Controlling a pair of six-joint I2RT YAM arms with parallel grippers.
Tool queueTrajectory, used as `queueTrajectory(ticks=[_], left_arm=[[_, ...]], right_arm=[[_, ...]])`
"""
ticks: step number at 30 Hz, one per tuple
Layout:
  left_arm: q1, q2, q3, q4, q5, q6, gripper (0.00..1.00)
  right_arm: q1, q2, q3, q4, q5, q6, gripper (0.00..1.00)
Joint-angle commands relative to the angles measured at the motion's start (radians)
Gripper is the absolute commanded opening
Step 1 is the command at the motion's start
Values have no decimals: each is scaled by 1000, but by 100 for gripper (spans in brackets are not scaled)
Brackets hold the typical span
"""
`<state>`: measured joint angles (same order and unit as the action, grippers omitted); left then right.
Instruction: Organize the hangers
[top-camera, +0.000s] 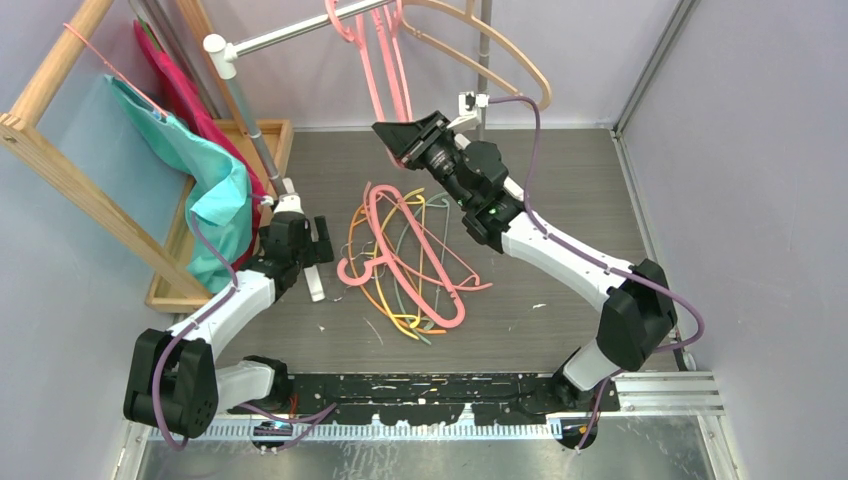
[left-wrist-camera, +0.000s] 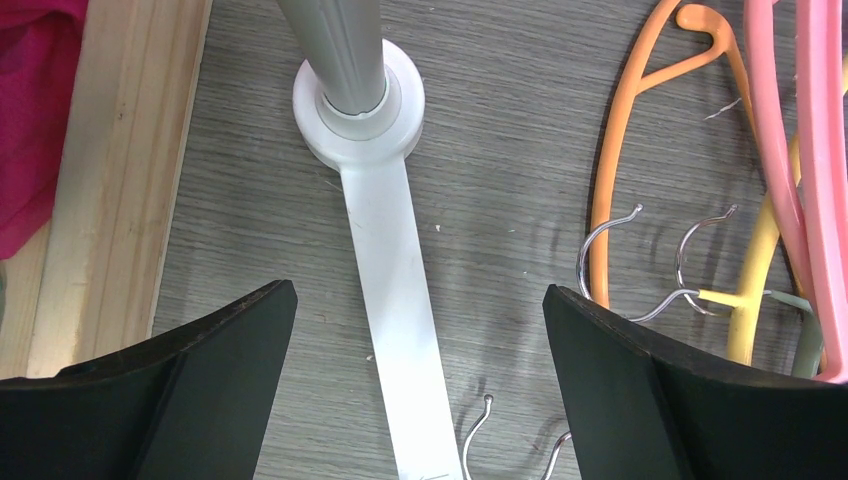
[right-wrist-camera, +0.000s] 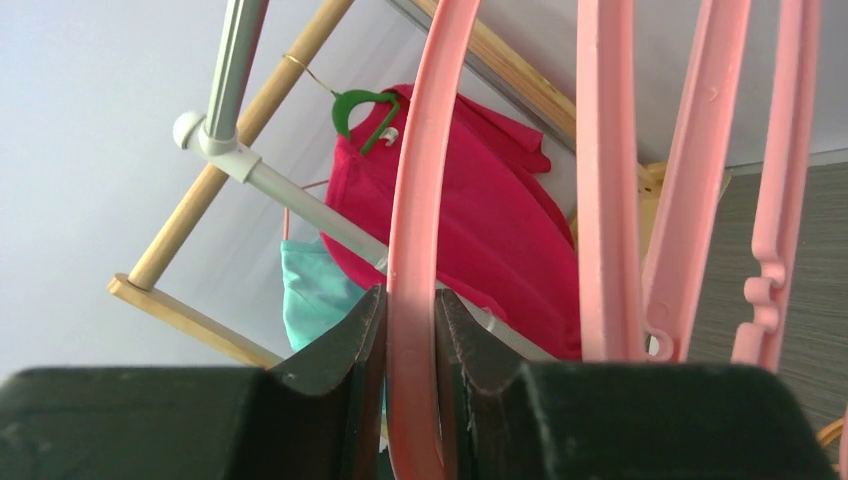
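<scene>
A tangle of hangers (top-camera: 405, 255) lies on the grey floor: a thick pink one on top of thin orange, yellow and grey-green ones. More pink hangers (top-camera: 378, 60) and a beige one (top-camera: 505, 55) hang on the silver rail (top-camera: 300, 35). My right gripper (top-camera: 395, 140) is raised near the rail and shut on a thick pink hanger (right-wrist-camera: 420, 150), with other pink hangers (right-wrist-camera: 605, 200) right beside it. My left gripper (top-camera: 318, 250) is open and empty, low over the rail stand's white foot (left-wrist-camera: 395, 300), left of the orange hanger (left-wrist-camera: 620, 150) and yellow hanger (left-wrist-camera: 750, 290).
A wooden rack (top-camera: 60, 170) stands at the left with teal cloth (top-camera: 215, 195) and a red garment (top-camera: 180, 85) on it. Its wooden base (left-wrist-camera: 120, 200) lies left of my left gripper. The rail stand's pole (left-wrist-camera: 345, 50) rises just ahead. Walls close in on both sides.
</scene>
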<state>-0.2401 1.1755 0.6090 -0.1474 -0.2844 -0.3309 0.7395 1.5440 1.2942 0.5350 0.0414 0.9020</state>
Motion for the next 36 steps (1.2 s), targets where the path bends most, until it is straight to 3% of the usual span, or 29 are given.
queueTrajectory(ticks=[1,8,10,12,14,18,23,28,31,36], left_arm=[[2,-20,1,36,-2,-13,98],[2,-12,7,36,0,-12,98],[2,-11,9,35,0,-11,98],[2,-11,8,35,1,-10,98],[1,-10,8,35,1,-10,98],[2,-11,8,37,2,-10,98],[2,-11,8,36,2,-10,98],[2,-10,9,37,1,-11,98],[1,-5,12,35,1,-10,98],[2,-6,11,34,0,-10,98]], right_arm=[[-40,-14,9,86,-17,93,6],[-55,-47,-9,65,-20,77,33],[-54,-69,-22,61,-18,52,45],[-55,-99,-36,41,-5,20,64],[-53,-133,-53,10,16,-21,69],[-52,-205,-109,-57,53,-107,76],[-31,-313,-203,-199,80,-222,76],[105,-388,-341,-439,217,-399,74],[187,-381,-440,-535,232,-467,71],[270,-270,-519,-669,111,-570,64]])
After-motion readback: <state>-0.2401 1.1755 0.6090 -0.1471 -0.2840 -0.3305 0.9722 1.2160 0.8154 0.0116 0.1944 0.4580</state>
